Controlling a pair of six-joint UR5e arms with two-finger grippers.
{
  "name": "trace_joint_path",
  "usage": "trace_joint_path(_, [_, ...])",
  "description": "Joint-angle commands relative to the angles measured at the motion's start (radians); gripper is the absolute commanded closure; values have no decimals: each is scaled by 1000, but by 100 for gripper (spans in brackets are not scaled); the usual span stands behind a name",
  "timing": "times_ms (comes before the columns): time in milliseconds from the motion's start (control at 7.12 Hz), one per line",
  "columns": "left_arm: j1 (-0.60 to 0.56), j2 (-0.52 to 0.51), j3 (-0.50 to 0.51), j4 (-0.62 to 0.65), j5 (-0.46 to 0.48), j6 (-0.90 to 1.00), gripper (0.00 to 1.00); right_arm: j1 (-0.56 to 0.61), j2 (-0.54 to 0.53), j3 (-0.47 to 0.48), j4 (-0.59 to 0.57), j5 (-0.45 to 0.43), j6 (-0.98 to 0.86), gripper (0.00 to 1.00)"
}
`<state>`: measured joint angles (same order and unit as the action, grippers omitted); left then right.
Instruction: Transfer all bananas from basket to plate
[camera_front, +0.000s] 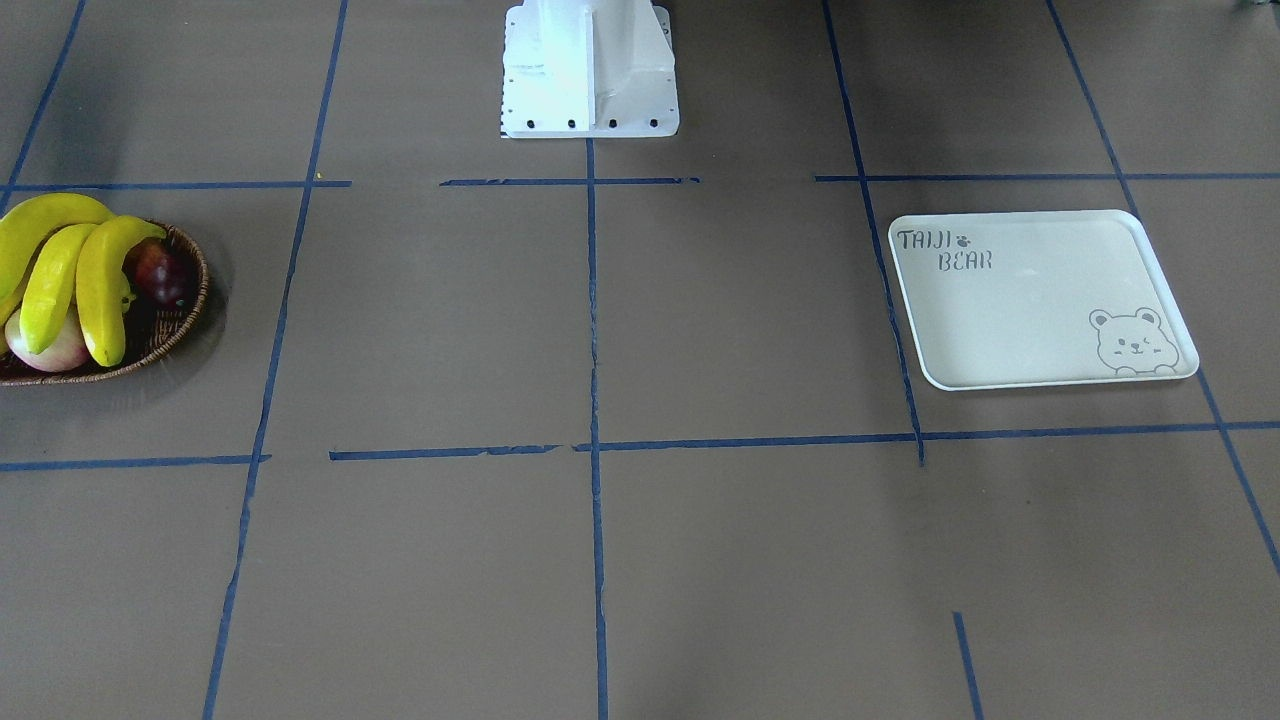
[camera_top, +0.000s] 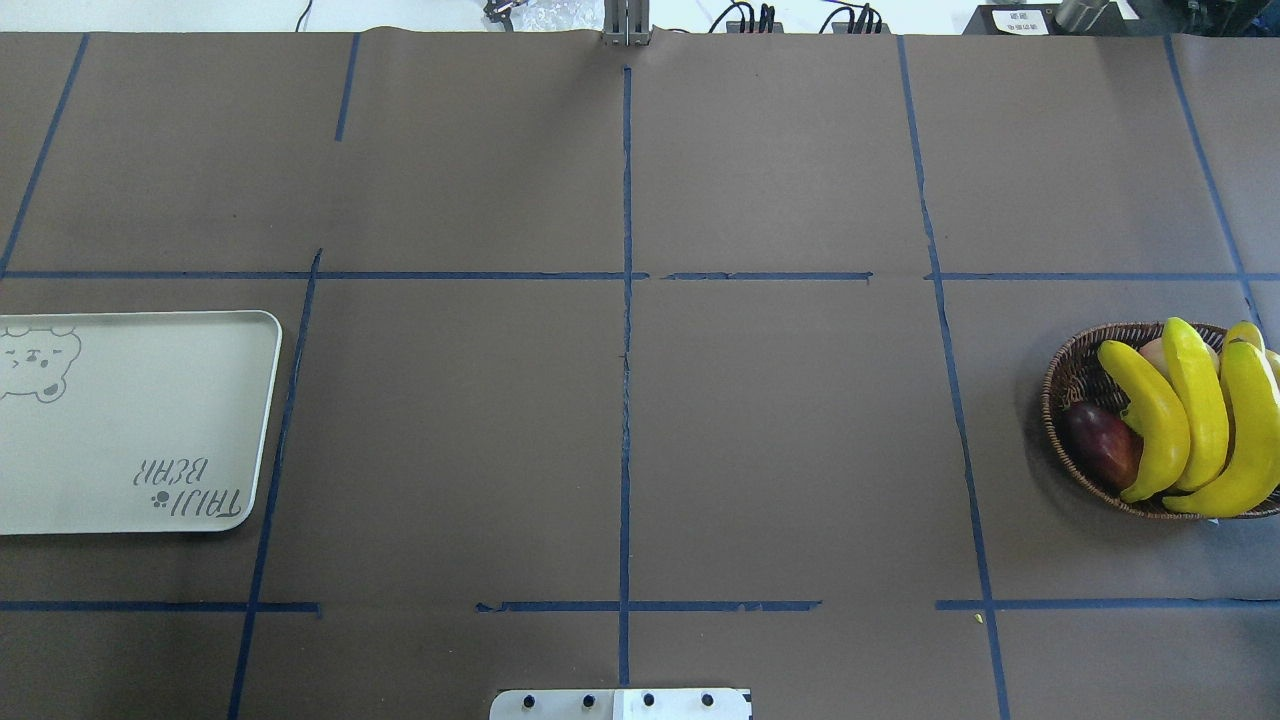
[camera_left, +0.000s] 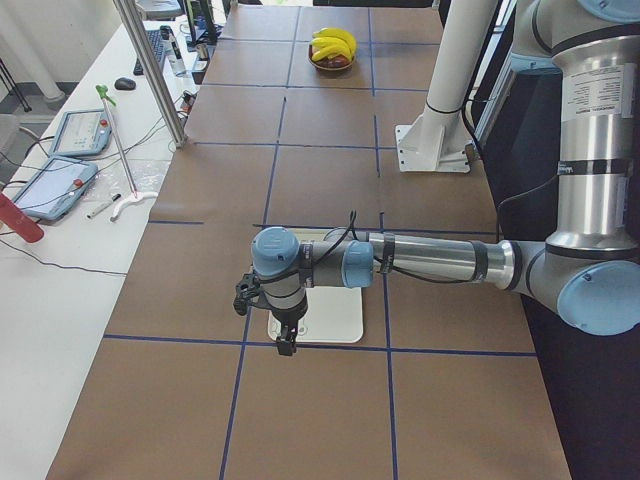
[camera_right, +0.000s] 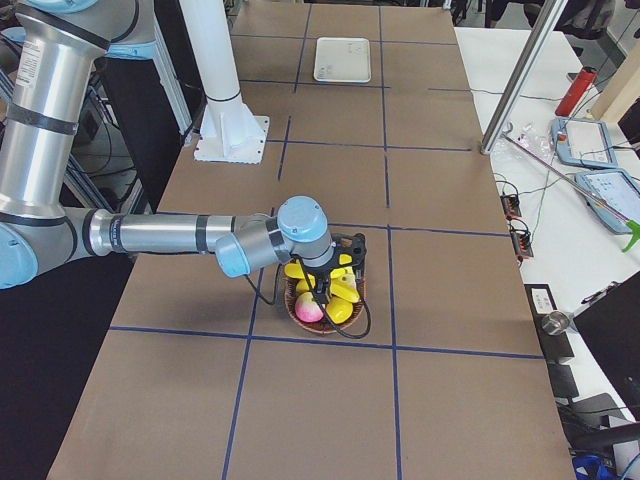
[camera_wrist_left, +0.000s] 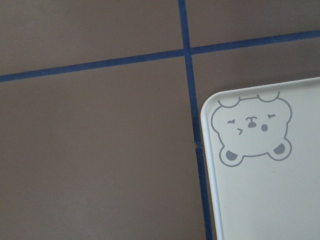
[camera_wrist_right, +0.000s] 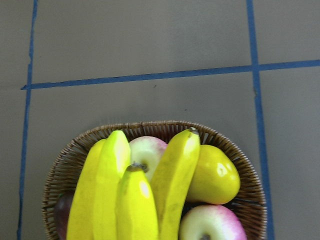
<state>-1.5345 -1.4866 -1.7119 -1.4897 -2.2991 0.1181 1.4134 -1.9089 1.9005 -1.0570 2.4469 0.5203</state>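
right pincer (camera_right: 320, 292) hangs over the basket (camera_top: 1060, 380), left pincer (camera_left: 287, 343) at the plate (camera_top: 150, 420) edge. both show side-on only, so can't tell if apart or together. looks like step one: bananas (camera_top: 1198, 405) all in basket, none on plate. next: descend, grip top banana. fourth banana is cropped, other fruit (camera_top: 1100, 445) half buried.
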Motion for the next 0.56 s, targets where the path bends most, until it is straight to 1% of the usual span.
trace_joint_path(0, [-1, 2, 0, 0, 0, 0, 0, -158, -36, -3, 228, -26, 275, 0])
trace_joint_path(140, [-1, 3, 0, 0, 1, 0, 0, -210, -48, -4, 229, -48, 276, 0])
trace_joint_path(421, [-1, 3, 0, 0, 3, 0, 0, -275, -58, -14, 227, -75, 276, 0])
